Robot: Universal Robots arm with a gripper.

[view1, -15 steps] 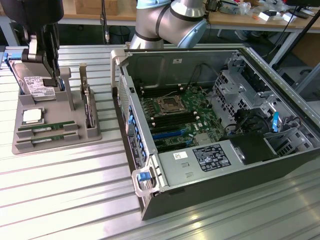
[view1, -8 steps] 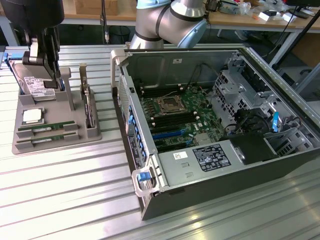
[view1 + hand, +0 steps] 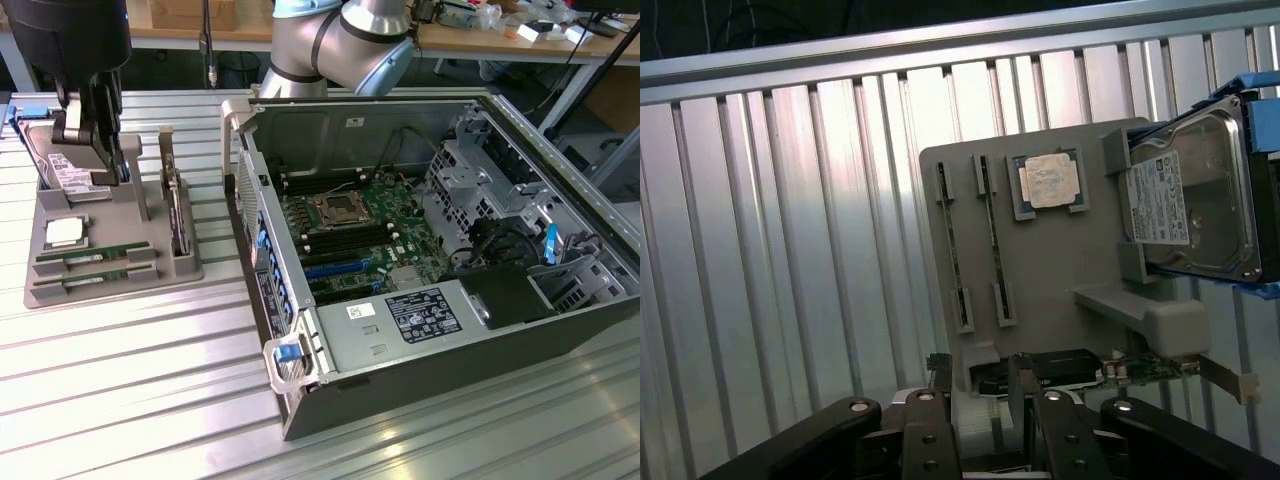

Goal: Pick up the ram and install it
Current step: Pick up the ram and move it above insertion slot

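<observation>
Two ram sticks (image 3: 95, 256) (image 3: 92, 276) lie side by side in slots of the grey holder tray (image 3: 150, 275) at the exterior view's left. In the wrist view the same ram sticks (image 3: 952, 245) (image 3: 992, 238) show as thin dark strips on the tray (image 3: 1060, 260). My gripper (image 3: 95, 140) hangs over the near part of the tray, above the ram sticks. Seen from the wrist, the gripper (image 3: 978, 405) is open, its fingers (image 3: 930, 405) apart and nothing held between them. The sticks lie a short way from the fingertips.
A silver CPU (image 3: 64, 232) (image 3: 1050, 182), the hard drive (image 3: 1190, 200) and an upright green card (image 3: 178, 215) share the tray. The open computer case (image 3: 300, 400) with its motherboard (image 3: 350, 220) and memory slots sits at the exterior view's right on the ribbed metal table (image 3: 130, 380).
</observation>
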